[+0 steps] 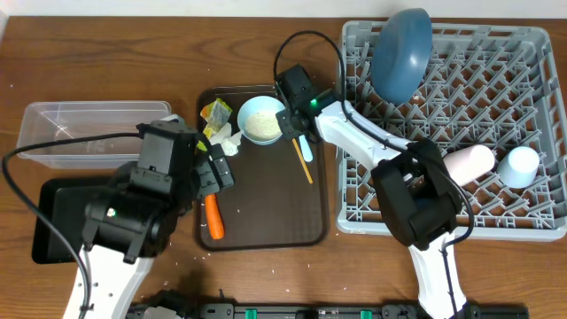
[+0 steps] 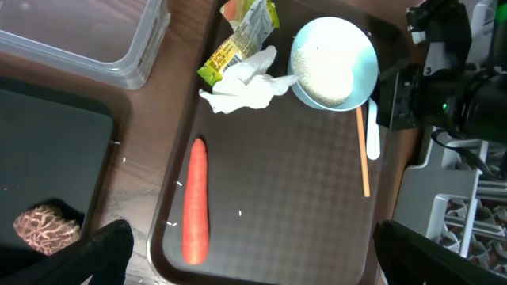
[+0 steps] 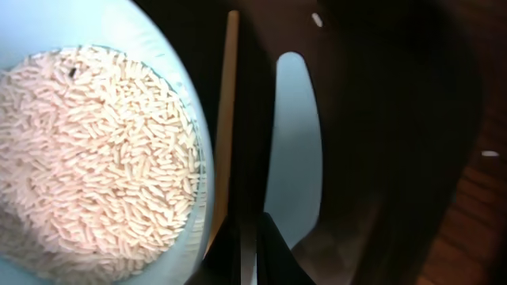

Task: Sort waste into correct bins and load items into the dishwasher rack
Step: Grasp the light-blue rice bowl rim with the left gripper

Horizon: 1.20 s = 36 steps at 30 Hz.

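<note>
The chopstick (image 3: pixel 230 95) is located just above the right claw (image 3: pixel 249 228) at lower centre, beside the bowl (image 3: pixel 142 32). The claw is clenched; a grip cannot be confirmed.

- The serving tray (image 1: pixel 275 204) is coloured dark brown.
- On that tray, an orange carrot (image 1: pixel 213 218), a white tissue (image 1: pixel 228 142) and a yellow-green printed wrapper (image 1: pixel 215 113) are seen.
- Also on it, a bowl (image 2: pixel 364 47) is rimmed in pale blue and filled with white grains (image 3: pixel 87 158); a light blue utensil (image 1: pixel 306 149) and a pale wooden chopstick (image 1: pixel 304 161) are shown beside the bowl.
- Right of the tray, a grey rack (image 1: pixel 532 53) is patterned with a grid; a dark blue plate (image 1: pixel 401 53), a pink cup (image 1: pixel 468 163) and a light blue cup (image 1: pixel 518 166) are seen in it.
- Left of the tray, a clear box (image 1: pixel 53 151) and a black tray (image 1: pixel 53 213) are seen, the latter marked by a mottled brown lump (image 2: pixel 46 228).
</note>
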Motion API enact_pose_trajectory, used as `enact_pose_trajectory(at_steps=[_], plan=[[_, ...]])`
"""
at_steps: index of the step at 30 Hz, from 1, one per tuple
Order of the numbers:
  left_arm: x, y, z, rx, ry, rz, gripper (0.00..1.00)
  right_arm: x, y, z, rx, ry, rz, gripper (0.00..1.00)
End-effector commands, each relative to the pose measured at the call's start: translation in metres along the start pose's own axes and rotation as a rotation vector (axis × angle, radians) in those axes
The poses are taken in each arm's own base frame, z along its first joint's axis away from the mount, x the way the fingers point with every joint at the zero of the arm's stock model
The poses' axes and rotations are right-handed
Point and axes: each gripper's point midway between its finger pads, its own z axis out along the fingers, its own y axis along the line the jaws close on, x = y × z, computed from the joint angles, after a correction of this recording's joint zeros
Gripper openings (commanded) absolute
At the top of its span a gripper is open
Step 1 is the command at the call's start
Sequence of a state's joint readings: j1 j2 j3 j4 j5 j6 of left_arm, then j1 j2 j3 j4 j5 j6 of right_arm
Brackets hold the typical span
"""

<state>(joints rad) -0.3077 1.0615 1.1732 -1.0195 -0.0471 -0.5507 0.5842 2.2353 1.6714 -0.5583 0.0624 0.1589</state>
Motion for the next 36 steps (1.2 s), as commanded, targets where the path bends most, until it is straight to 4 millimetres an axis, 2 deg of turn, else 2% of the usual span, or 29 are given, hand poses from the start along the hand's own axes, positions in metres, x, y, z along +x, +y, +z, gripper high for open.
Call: enact_pose_trajectory(at_steps=[1,5,8,9,11,14,17,22,25,27,30,36], plan=[[0.0,-0.002,0.013,-0.017,0.035,-0.007,0.98,-0.009,-0.006,-0.012,0.065,-0.034,-0.022,0.03],[-0.002,-0.01,0.043,-0.041,0.088,-0.001,0.98,-0.025,-0.012,-0.038,0.058,-0.085,-0.021,0.04],[-0.001,-0.032,0.068,0.038,0.14,0.065,1.0,-0.038,-0.018,-0.063,0.065,-0.134,-0.009,0.1],[0.0,-0.041,0.076,0.074,0.156,0.111,0.96,-0.044,-0.019,-0.074,0.062,-0.156,-0.003,0.14],[0.0,-0.053,0.093,0.106,0.171,0.198,0.91,-0.053,-0.023,-0.1,0.062,-0.201,0.026,0.19],[-0.004,-0.054,0.117,0.072,0.161,0.267,0.89,-0.065,-0.035,-0.144,0.069,-0.269,0.094,0.33],[-0.014,-0.052,0.131,0.036,0.123,0.276,0.89,-0.071,-0.049,-0.192,0.072,-0.334,0.133,0.36],[-0.04,-0.086,0.152,0.124,-0.019,0.516,0.88,-0.066,-0.081,-0.271,0.081,-0.435,0.248,0.45],[-0.042,-0.103,0.173,0.149,-0.055,0.624,0.85,-0.06,-0.098,-0.303,0.089,-0.476,0.293,0.5],[-0.04,-0.112,0.188,0.16,-0.068,0.683,0.82,-0.052,-0.107,-0.318,0.096,-0.485,0.31,0.51],[-0.037,-0.125,0.207,0.179,-0.088,0.703,0.81,-0.04,-0.117,-0.33,0.114,-0.472,0.329,0.53],[-0.021,-0.14,0.227,0.206,-0.077,0.733,0.8,-0.018,-0.124,-0.322,0.137,-0.382,0.341,0.54]])
